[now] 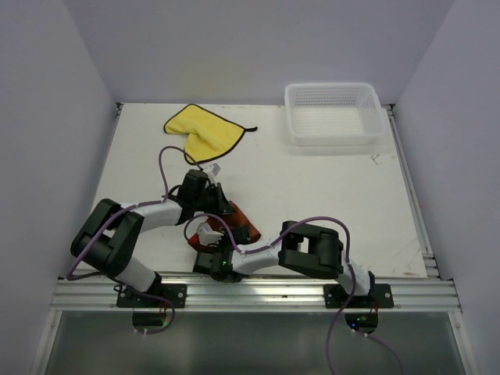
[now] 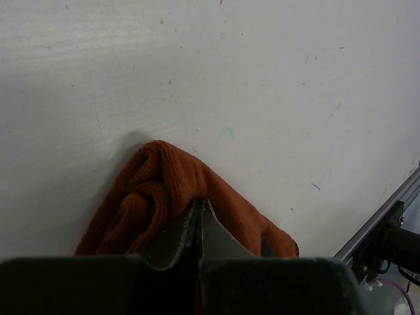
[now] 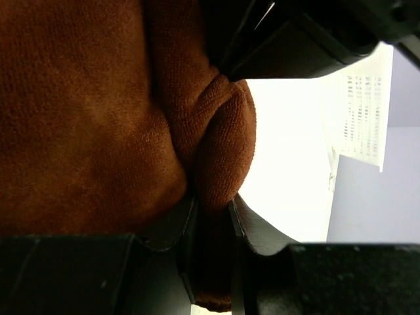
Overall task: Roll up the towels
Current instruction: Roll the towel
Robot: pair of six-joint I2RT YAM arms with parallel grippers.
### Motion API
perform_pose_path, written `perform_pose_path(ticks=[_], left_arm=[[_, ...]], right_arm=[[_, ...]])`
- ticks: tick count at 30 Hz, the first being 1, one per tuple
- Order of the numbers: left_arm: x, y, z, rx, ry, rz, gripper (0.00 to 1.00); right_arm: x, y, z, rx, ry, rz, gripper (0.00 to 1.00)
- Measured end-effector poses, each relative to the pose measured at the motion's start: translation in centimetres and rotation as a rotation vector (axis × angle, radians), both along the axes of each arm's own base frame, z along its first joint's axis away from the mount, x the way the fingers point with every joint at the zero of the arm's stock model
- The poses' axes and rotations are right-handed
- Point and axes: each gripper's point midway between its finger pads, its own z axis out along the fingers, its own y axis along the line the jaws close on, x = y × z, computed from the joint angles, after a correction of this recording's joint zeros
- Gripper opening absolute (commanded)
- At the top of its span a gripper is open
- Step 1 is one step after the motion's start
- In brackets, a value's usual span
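The rust-brown towel (image 1: 247, 225) lies bunched near the table's front edge, between both grippers. In the left wrist view it (image 2: 157, 190) is a folded, pointed heap on the white table. My left gripper (image 2: 199, 205) is shut, its tips pressed into the cloth with a sliver of it between the jaws; from above it (image 1: 222, 205) sits at the towel's back left. My right gripper (image 3: 213, 203) is shut on a thick fold of the same towel (image 3: 85, 118); from above it (image 1: 212, 235) is at the towel's front right. The yellow towel (image 1: 201, 131) lies flat at the back left, untouched.
A white mesh basket (image 1: 332, 113) stands at the back right and shows in the right wrist view (image 3: 364, 111). The aluminium rail (image 1: 258, 293) runs along the near edge, close to the towel. Walls enclose the table on three sides.
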Motion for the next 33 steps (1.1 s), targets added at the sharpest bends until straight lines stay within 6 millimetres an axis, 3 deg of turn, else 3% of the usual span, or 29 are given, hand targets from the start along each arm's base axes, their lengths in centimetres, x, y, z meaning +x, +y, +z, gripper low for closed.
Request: perform_pose_path(ticks=[6, 12, 19, 33], left_arm=[[1.0, -0.7, -0.6, -0.002, 0.0, -0.007, 0.0], [1.3, -1.1, -0.8, -0.012, -0.007, -0.013, 0.0], [1.6, -1.2, -0.8, -0.012, -0.016, -0.005, 0.0], [2.1, -0.9, -0.8, -0.011, -0.05, 0.023, 0.0]], right_arm=[[0.1, -0.4, 0.0, 0.023, -0.003, -0.003, 0.11], [0.1, -1.1, 0.4, 0.082, 0.022, -0.008, 0.3], [-0.7, -1.9, 2.2, 0.205, 0.084, -0.001, 0.43], [-3.1, -4.5, 6.7, 0.629, 0.307, 0.017, 0.45]])
